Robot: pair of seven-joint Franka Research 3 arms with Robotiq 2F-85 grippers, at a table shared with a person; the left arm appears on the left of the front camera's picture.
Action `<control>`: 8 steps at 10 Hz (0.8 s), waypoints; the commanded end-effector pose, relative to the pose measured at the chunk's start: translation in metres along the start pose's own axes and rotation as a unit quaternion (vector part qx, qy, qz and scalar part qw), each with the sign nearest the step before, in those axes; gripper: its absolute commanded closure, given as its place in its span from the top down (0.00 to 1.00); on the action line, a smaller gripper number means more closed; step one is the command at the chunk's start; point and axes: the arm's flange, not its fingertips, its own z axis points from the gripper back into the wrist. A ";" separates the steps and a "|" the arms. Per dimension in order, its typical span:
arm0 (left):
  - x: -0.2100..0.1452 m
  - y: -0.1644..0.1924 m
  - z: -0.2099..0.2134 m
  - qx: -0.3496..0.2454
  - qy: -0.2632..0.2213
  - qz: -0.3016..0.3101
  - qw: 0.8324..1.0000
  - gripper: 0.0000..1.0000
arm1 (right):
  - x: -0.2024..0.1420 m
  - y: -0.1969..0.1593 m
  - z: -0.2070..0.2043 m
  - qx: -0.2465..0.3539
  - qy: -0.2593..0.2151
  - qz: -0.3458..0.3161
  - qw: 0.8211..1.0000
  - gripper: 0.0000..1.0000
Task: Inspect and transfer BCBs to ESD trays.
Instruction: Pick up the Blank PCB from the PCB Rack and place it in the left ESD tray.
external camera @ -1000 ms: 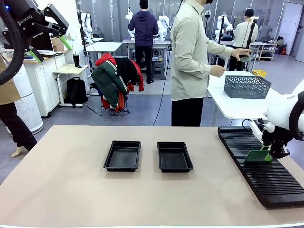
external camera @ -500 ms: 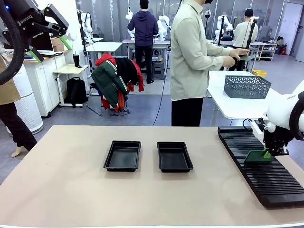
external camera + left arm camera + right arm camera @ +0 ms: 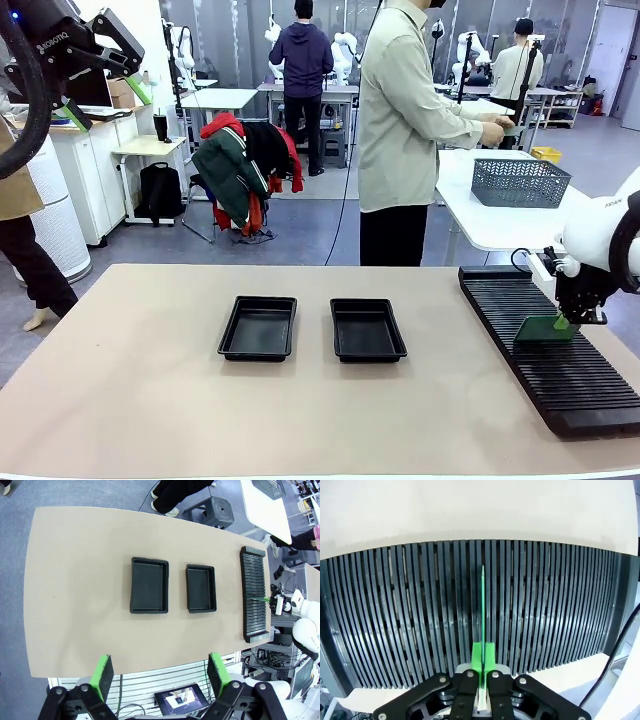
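Your right tool (image 3: 482, 656) was pinched on the BCB (image 3: 483, 600), which stood on edge in a mid-rack slot of the rack (image 3: 395, 620). You needed a straight vertical lift w/o twist to clear the ribs. The ESD trays (image 3: 259, 327) sat empty left of the rack. Left tool (image 3: 159, 676) was spread.

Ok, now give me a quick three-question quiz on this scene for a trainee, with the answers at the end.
1. True or false: the right gripper is shut on a green board that stands on edge in the slotted rack.
2. Pick one: the two black trays hold A) one board each, B) nothing, C) a stack of boards.
3. Fill the gap: the left gripper, high above the table, has its jaws ____.
Key: 1 true; 2 B; 3 open.
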 end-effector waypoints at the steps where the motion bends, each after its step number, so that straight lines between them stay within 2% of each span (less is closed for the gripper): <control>1: 0.000 0.000 0.000 -0.002 0.000 0.001 1.000 1.00 | -0.005 -0.004 -0.003 0.008 -0.001 -0.002 1.000 0.00; 8: 0.000 0.000 0.000 -0.002 0.000 0.001 1.000 1.00 | 0.000 -0.001 0.000 0.001 0.000 0.000 1.000 0.02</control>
